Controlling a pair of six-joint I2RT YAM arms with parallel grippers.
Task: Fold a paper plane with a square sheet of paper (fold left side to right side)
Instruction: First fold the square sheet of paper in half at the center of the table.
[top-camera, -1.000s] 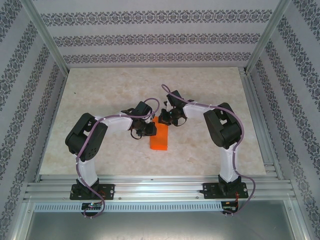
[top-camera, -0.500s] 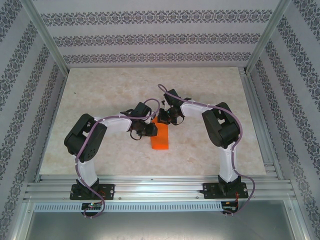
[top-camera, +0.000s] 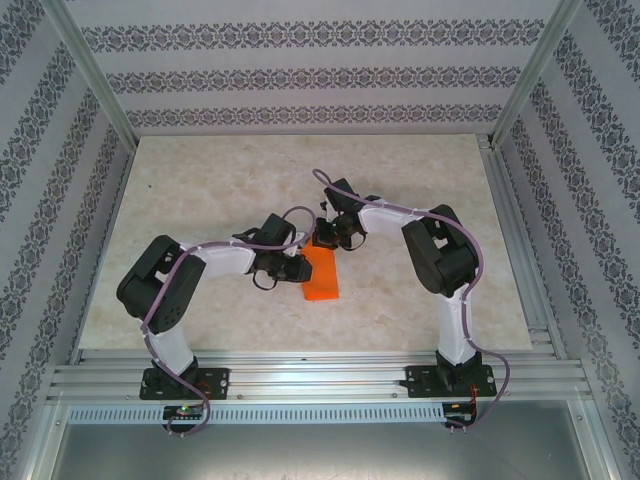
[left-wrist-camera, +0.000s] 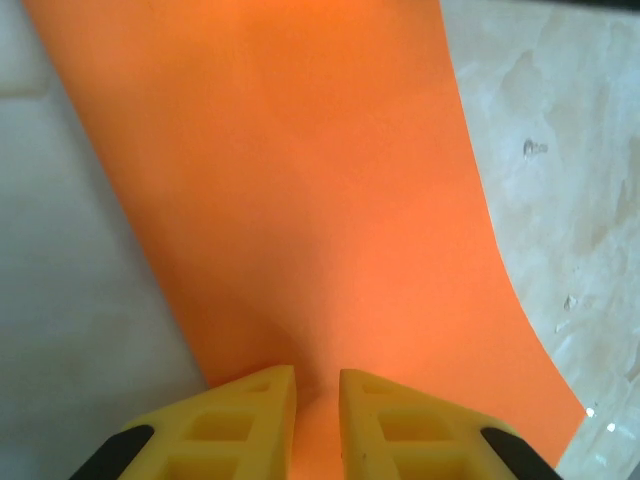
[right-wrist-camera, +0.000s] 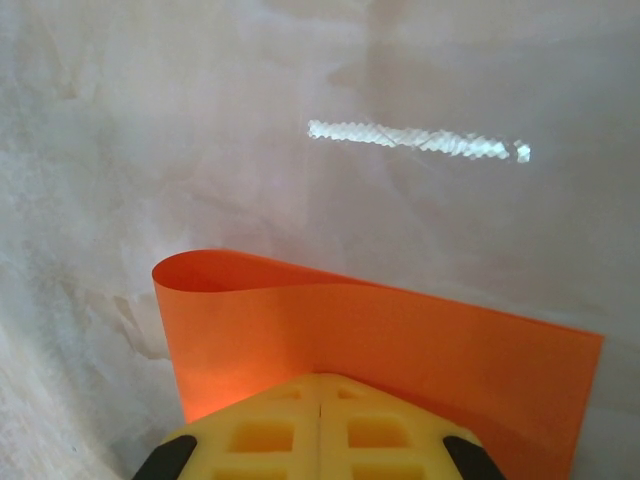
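Near the middle of the table (top-camera: 200, 190) lies the orange paper (top-camera: 323, 282), folded over into a narrow rectangle. One side is still a soft round loop, not pressed flat. The left gripper (left-wrist-camera: 318, 400) stands at the paper's left side with its jaws only narrowly apart; whether it pinches the paper I cannot tell. The right gripper (right-wrist-camera: 320, 395) is closed, fingers together, at the far end of the paper.

bright orange square sheet of paper (top-camera: 322, 277), plain, doubled over into a narrow strip, fold rounded and uncreased, flat near mid-table (top-camera: 200, 180)
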